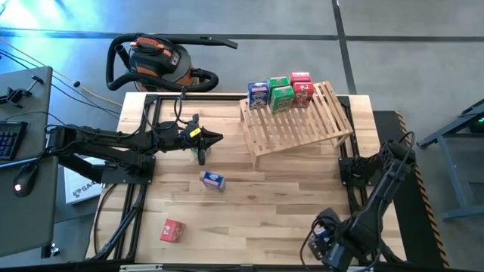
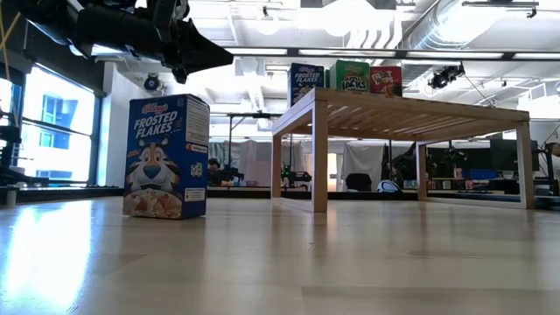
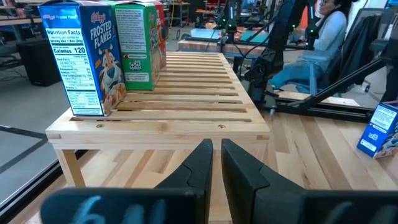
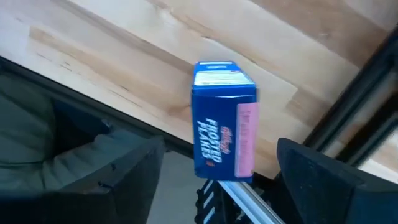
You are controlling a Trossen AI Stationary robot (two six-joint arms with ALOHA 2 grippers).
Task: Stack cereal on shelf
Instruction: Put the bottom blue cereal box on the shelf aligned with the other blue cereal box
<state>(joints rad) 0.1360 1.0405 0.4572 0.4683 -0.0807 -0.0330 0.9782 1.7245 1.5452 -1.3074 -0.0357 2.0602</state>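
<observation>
Plank tabletop (image 1: 257, 204); slatted wooden shelf (image 1: 302, 121); glossy blue cardboard box (image 1: 213, 180).

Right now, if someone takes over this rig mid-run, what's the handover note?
Left gripper: shut, empty, over the table facing the shelf.
Right gripper: open, at the near table edge, with a blue box in front of its fingers, not gripped.
Done: five boxes stand on the shelf's far end: one blue, two green, two red.
Left: blue box mid-table, red box near the left front, plus the one by the right gripper.
</observation>
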